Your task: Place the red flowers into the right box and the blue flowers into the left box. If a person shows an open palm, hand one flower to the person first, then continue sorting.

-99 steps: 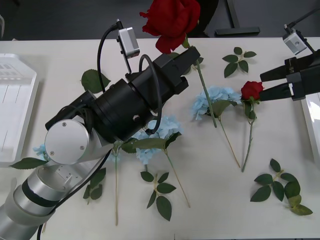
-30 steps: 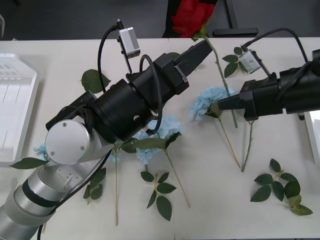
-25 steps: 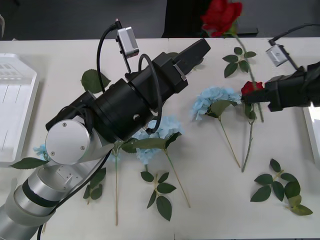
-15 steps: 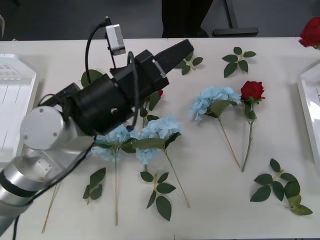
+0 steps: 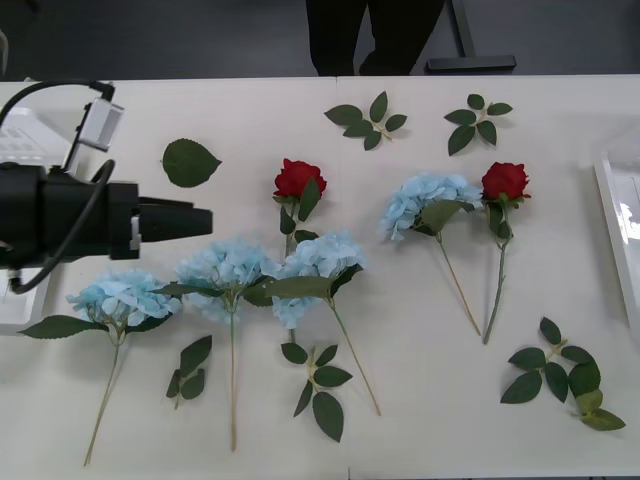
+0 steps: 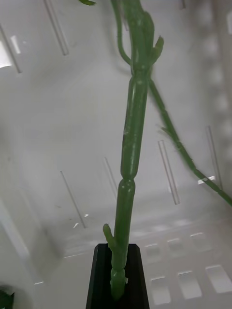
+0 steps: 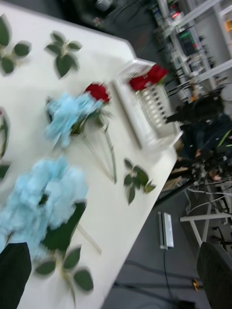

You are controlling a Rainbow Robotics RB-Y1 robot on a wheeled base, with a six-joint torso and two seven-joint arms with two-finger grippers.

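Your right hand (image 6: 117, 285) is pinching the green stem of a red flower (image 6: 129, 159) over the white ribbed floor of the right box (image 6: 58, 120). Your left hand (image 5: 200, 220) is spread wide at the left side of the counter (image 5: 400, 420), above the blue flowers (image 5: 228, 268). Two red flowers (image 5: 298, 178) lie on the counter among the blue ones. The left box (image 5: 20, 125) sits behind your left arm.

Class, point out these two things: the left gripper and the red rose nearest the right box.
left gripper (image 5: 205, 220), front view, at its black fingertips.
red rose (image 5: 504, 181), front view, on its bloom.
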